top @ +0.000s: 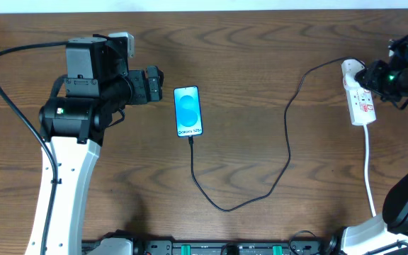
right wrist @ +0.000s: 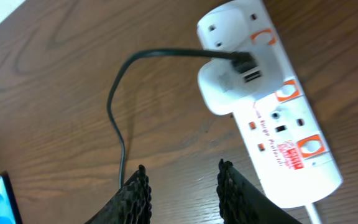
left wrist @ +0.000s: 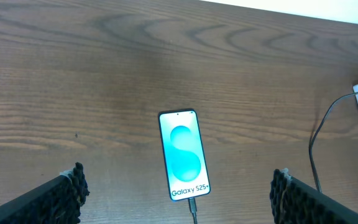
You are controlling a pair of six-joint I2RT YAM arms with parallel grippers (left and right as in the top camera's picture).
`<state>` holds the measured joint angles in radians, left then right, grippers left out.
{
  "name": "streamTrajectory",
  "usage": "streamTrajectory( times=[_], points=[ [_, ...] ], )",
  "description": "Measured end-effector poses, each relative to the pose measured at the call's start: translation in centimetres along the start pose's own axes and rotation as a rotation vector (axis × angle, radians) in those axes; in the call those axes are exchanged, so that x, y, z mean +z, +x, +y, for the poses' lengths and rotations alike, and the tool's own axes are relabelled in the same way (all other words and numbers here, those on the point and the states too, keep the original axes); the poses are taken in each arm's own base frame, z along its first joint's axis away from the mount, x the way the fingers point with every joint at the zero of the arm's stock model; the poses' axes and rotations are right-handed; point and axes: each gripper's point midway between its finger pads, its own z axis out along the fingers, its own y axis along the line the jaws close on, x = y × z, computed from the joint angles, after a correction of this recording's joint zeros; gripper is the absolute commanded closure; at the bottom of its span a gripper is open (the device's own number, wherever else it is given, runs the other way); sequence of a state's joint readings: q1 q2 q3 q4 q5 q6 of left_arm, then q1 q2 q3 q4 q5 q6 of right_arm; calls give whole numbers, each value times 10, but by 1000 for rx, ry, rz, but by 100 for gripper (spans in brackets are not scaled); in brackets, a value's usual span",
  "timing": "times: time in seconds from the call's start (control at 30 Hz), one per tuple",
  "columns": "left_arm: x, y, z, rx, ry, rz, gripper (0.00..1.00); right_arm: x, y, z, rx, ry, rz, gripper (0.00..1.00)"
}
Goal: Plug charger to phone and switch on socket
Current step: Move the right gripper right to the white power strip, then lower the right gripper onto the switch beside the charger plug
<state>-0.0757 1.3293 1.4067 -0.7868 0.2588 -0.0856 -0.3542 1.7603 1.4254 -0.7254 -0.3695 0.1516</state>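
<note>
Wood table (top: 261, 57), socket (right wrist: 291, 143) just beyond half-open empty right hand (right wrist: 182, 174), phone (left wrist: 184, 155) before wide-open left hand (left wrist: 179, 177).

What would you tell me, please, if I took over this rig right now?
The left claw is wide open and empty, beside the slim black-edged smartphone with a blue screen.
The right claw is partly open and empty, above the white elongated power strip.
Done: the thin black charger cable looks plugged into the smartphone's bottom edge; its other end sits in a white plug on the strip.
Left: switch the strip on; its red-marked switches do not tell me whether it already is.
</note>
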Motion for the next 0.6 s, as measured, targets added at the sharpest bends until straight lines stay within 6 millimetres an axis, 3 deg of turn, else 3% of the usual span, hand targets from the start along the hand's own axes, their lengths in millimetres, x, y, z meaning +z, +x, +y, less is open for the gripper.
streamTrajectory(
  times=[0.6],
  points=[
    [0, 0, 0, 0, 0, 0, 5, -20, -37, -33, 81, -58, -141, 71]
  ],
)
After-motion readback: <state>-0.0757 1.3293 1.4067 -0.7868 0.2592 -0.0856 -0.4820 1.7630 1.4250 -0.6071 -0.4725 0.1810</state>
